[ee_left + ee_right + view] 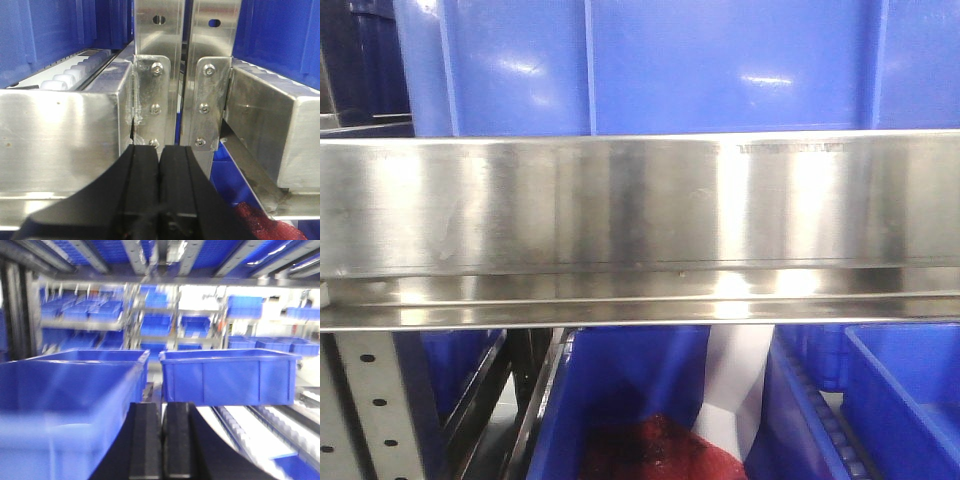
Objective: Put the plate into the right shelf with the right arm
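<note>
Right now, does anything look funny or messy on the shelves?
One thing: a crumpled red mesh-like bundle lies in a blue bin under the steel rail, with something white sticking up behind it. No plate shows anywhere.

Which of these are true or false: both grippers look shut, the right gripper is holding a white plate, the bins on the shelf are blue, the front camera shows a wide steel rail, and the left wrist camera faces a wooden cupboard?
1. Both grippers look shut. True: the left gripper and the right gripper each show their pads pressed together.
2. The right gripper holds a white plate. False: nothing sits between its pads, and no plate shows in any view.
3. The bins are blue. True: for example the blue bin ahead of the right wrist.
4. The front camera shows a wide steel rail. True: the rail spans the view.
5. The left wrist camera faces a wooden cupboard. False: it faces bolted steel uprights.
</note>
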